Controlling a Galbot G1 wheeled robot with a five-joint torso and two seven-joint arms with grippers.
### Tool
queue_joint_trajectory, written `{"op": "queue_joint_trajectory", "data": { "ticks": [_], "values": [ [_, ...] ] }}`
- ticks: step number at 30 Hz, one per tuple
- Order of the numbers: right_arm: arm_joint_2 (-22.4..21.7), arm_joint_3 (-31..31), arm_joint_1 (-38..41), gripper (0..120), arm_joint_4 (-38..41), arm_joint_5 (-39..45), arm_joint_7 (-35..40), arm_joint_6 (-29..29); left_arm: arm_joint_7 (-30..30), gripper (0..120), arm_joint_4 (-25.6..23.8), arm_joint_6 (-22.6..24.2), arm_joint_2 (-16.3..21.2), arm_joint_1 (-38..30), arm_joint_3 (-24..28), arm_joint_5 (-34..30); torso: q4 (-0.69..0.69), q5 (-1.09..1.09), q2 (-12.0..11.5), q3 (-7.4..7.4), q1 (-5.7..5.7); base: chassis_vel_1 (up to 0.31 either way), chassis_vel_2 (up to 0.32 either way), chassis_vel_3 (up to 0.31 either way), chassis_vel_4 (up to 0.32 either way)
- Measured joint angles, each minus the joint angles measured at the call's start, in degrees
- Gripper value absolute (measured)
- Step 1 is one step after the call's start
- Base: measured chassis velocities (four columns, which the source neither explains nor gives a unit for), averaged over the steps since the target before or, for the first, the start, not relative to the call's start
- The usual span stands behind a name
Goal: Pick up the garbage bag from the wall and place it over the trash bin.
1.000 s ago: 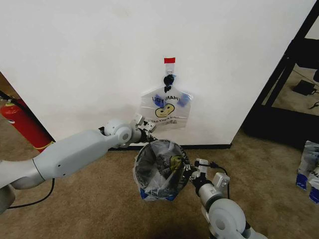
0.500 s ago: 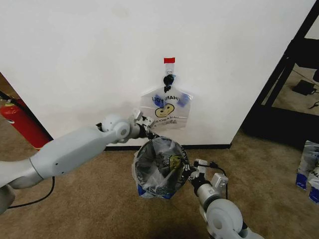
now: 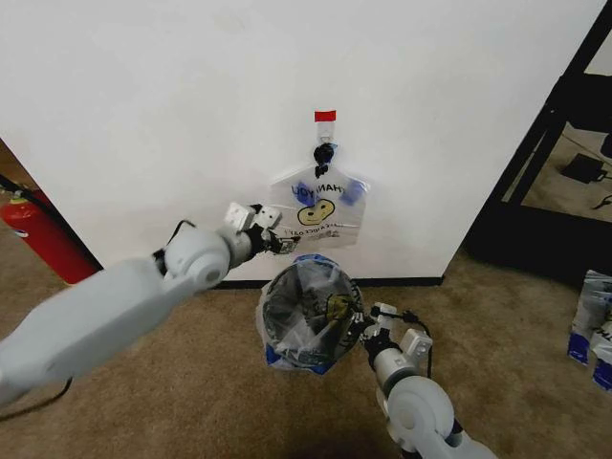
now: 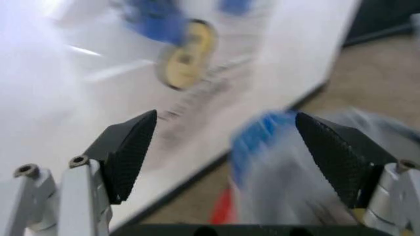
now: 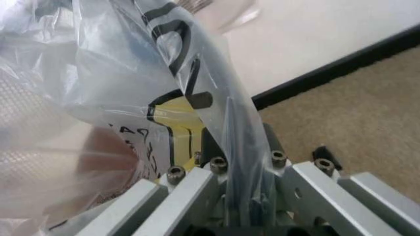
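White wall [image 3: 143, 115], garbage bag [image 3: 308, 316] pinched by right end effector [image 3: 362, 332]

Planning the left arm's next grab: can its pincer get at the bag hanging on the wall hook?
Probably yes. The left pincer is open just below the hanging bag's lower corner, with nothing between them; the bin's bag sits lower.

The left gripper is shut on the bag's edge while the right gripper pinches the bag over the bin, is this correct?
Not quite. The left wrist view shows the left gripper open, its fingers spread with nothing clamped between them, up near the wall. The rest holds: the right gripper is shut on the garbage bag, which sits over the trash bin.
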Motion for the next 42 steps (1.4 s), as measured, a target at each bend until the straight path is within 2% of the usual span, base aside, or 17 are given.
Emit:
{"op": "queue_joint_trajectory", "data": {
  "ticks": [2, 3, 4, 7, 10, 17, 20, 21, 24, 29, 35, 42],
  "values": [
    [1.2, 2.0, -1.7, 0, 0.8, 0.1, 0.4, 0.1, -0.6, 77, -3.4, 0.5, -0.1, 3.3, -0.6, -0.1, -0.05, -0.03, 0.0, 0.0, 0.0, 0.0, 0.0, 0.0, 0.0],
    [1.3, 2.1, -1.8, 0, 0.8, 0.1, 0.4, 0.1, -0.7, 77, -3.6, 0.6, -0.1, 3.5, -0.6, -0.1, -0.05, -0.03, 0.0, 0.0, 0.0, 0.0, 0.0, 0.0, 0.0],
    [2.1, 3.1, -2.3, 0, 1.0, 0.0, 0.9, 0.1, -1.0, 68, -7.3, 1.6, -0.6, 7.3, -1.0, -0.1, -0.04, 0.0, 0.0, 0.0, 0.0, 0.0, 0.0, 0.0, 0.0],
    [2.1, 3.0, -2.4, 0, 1.0, -0.3, 0.9, 0.1, -1.4, 61, -8.8, 3.0, -1.6, 8.4, -0.4, -0.7, -0.01, -0.01, 0.0, 0.0, 0.0, 0.0, 0.0, 0.0, 0.0],
    [1.8, 2.6, -2.5, 0, 1.0, -1.3, 1.0, 0.1, -2.0, 48, -9.6, 5.6, -2.8, 8.4, 1.9, -2.0, -0.02, -0.01, 0.0, 0.01, 0.0, 0.0, 0.0, 0.0, 0.0],
    [0.9, 1.2, -1.7, 0, 0.6, -2.7, 0.7, 0.1, -5.6, 23, -6.4, 10.0, -4.9, 4.9, 5.7, -5.1, -0.01, 0.0, 0.0, 0.02, 0.01, 0.0, 0.0, 0.0, 0.0],
    [0.6, 0.6, -1.4, 0, 0.5, -2.9, 0.5, 0.2, -7.5, 12, -3.0, 10.4, -6.4, 1.5, 8.7, -6.7, -0.01, -0.01, 0.0, 0.02, 0.01, 0.0, 0.0, 0.0, 0.0],
    [0.6, 0.6, -1.4, 0, 0.5, -2.9, 0.5, 0.2, -7.5, 12, -3.0, 10.4, -6.4, 1.5, 8.7, -6.7, -0.01, -0.01, 0.0, 0.02, 0.01, 0.0, 0.0, 0.0, 0.0],
    [0.5, 0.5, -1.5, 0, 0.8, -3.1, 0.4, 0.2, -8.2, 0, 0.4, 10.5, -7.6, -1.5, 12.9, -6.1, -0.03, 0.0, 0.0, 0.02, 0.01, 0.0, 0.0, 0.0, 0.0],
    [0.3, 0.4, -2.0, 0, 1.4, -3.7, 0.2, 0.3, -8.9, 0, 4.4, 10.6, -9.7, -3.8, 17.3, -4.4, -0.02, -0.01, 0.0, 0.02, 0.01, 0.0, 0.0, 0.0, 0.0],
    [0.2, 0.2, -2.0, 0, 2.0, -4.1, 0.1, 0.3, -9.2, 0, 9.6, 10.6, -12.3, -8.0, 25.9, -2.7, -0.01, 0.0, 0.0, 0.02, 0.01, 0.0, 0.0, 0.0, 0.0],
    [0.0, -0.2, -2.2, 0, 2.7, -5.2, -0.1, 0.5, -9.4, 0, 14.4, 10.5, -14.9, -10.1, 29.8, -2.1, -0.01, 0.0, 0.0, 0.02, 0.01, 0.0, 0.0, 0.0, 0.0]
  ]
}}
